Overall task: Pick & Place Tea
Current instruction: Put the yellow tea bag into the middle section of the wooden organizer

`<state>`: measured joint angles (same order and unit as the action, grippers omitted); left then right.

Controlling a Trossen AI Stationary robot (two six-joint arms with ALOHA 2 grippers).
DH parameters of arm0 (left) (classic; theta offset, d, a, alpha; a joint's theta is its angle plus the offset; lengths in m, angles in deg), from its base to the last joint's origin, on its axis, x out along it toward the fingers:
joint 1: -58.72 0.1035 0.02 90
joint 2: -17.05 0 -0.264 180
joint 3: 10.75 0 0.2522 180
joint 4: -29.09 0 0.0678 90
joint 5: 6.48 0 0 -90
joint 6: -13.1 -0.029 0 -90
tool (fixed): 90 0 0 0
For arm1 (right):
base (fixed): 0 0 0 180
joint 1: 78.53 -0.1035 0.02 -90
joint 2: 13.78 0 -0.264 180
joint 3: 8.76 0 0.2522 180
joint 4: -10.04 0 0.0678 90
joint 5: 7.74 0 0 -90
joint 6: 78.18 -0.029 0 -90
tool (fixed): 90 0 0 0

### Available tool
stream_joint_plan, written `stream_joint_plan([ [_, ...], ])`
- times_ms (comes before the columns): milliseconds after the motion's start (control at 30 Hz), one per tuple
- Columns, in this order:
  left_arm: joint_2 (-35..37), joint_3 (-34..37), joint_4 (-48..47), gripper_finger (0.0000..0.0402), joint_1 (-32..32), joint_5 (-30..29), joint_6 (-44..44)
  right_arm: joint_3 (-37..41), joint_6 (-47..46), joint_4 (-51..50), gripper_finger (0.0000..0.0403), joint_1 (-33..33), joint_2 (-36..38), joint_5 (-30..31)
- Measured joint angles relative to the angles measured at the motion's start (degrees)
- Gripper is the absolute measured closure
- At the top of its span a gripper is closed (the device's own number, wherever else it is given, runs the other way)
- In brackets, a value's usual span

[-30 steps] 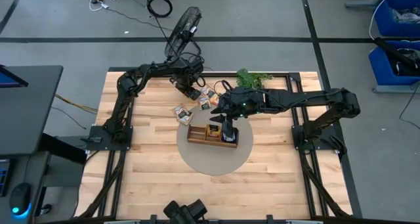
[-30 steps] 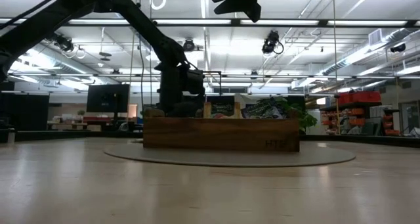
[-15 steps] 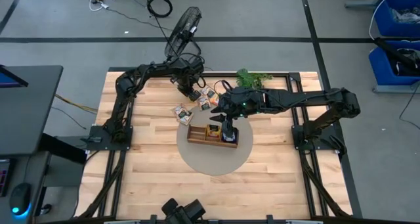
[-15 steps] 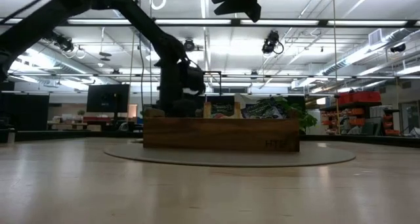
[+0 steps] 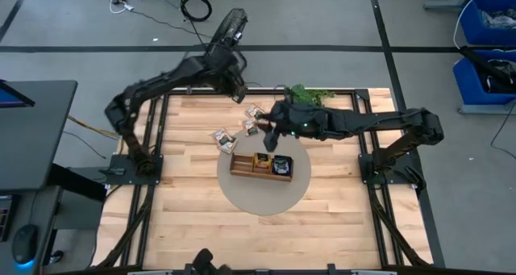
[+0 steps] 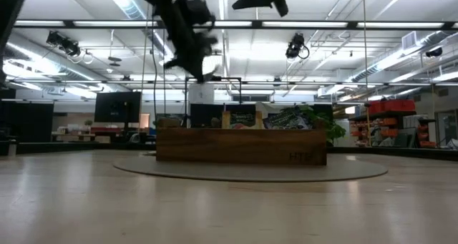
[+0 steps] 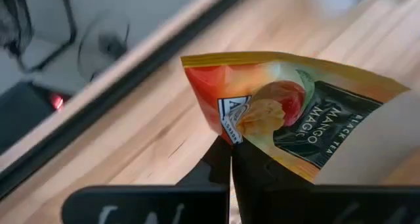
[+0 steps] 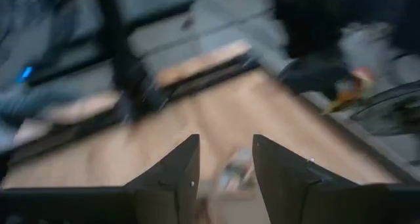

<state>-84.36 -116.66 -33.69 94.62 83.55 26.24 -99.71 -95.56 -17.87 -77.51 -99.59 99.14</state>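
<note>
1. High view: your left gripper is raised over the table's far edge, at about 11 o'clock from the wooden tray. The tray lies on a round grey mat at mid-table, and its compartments already hold packets, among them a yellow one and a black one. Loose tea packets lie on the table at 10 to 12 o'clock from the tray. Your right gripper hangs just beyond the tray's far side, at about 12 o'clock from it, above the loose packets. A green plant sits at the far edge of the table.

2. Low view: you see the tray side-on, with packet tops standing above its rim. Your left arm is lifted well clear of the table, up and to 10 o'clock from the tray; your right arm enters from above.

3. Left wrist view: your left gripper is clamped on an orange mango black tea packet, pinched at its lower edge. The packet is carried in the air, with wooden table surface behind it.

4. Right wrist view: your right gripper has its fingers apart, with nothing between them; the blurred table lies beyond.
</note>
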Motion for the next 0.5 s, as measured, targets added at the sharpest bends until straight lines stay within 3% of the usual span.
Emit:
stream_joint_plan([
  [200, 8.5, -0.1, 11.1, 0.0396, -3.5, -0.9, 6.9, 0.0, 6.0, 11.4, 0.0254, 0.0, 0.3, 17.2],
  [333, 12.5, -0.1, 16.5, 0.0398, -6.8, -3.3, 7.5, 0.0, 17.8, 16.6, 0.0254, 0.0, 0.4, 18.6],
  [500, 14.7, -0.1, 19.7, 0.0398, -10.4, -5.0, 8.2, 0.0, 20.4, 17.6, 0.0252, 0.4, 0.4, 18.6],
])
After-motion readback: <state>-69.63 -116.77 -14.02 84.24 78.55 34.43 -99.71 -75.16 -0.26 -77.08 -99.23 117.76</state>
